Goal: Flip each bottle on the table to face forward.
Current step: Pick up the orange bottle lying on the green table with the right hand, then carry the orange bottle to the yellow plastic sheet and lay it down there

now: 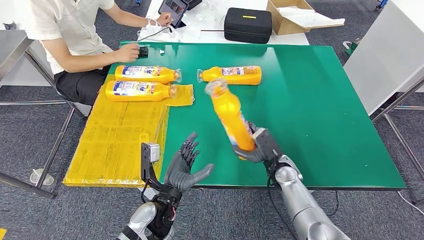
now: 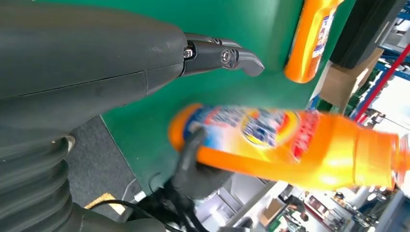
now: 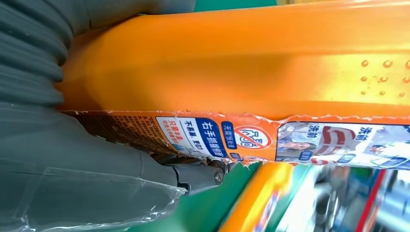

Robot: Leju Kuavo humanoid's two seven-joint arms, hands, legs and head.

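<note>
Here, right hand (image 1: pixel 257 147) gripping tilted bottle (image 1: pixel 229 113)

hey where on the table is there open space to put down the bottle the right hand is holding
The green mat is bare right of the lying bottle and the held bottle in the right hand. Crowded: the far-left corner, where two bottles lie by the person's hand.

Four orange bottles, labels blue/white/red.
Two lie side by side at upper left (image 1: pixel 147 73) (image 1: pixel 140 90), caps right; one (image 1: pixel 231 75) lies upper centre, cap left; one (image 1: pixel 230 116) at centre is lifted, tilted, cap toward upper left.
</note>
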